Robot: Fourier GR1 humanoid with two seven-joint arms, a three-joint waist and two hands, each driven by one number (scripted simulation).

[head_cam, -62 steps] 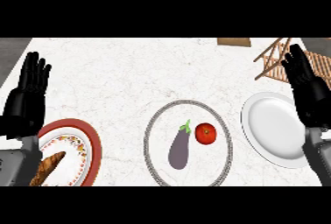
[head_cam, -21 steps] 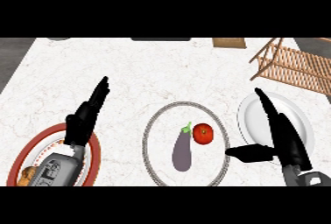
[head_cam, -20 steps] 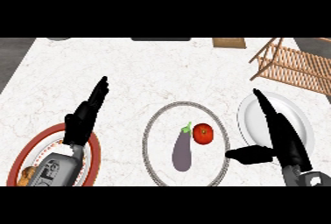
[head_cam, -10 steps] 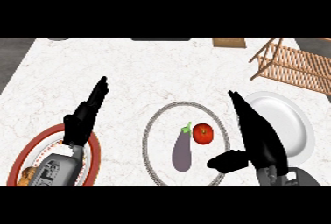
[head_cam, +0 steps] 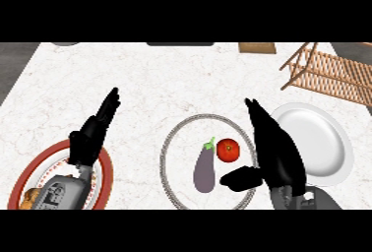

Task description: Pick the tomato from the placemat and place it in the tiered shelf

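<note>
Edging leftward from over the white plate (head_cam: 320, 140), the straight-fingered right hand (head_cam: 274, 147) is drawing up beside the tomato (head_cam: 228, 149) sitting on the placemat (head_cam: 163, 155), likely light, smooth and bruisable, asking for cupping around its middle.

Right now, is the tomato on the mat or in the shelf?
On the mat: the tomato lies beside the eggplant on the placemat, away from the shelf.

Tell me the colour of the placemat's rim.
Placemat rim is grey, around a white centre; head view.
</note>
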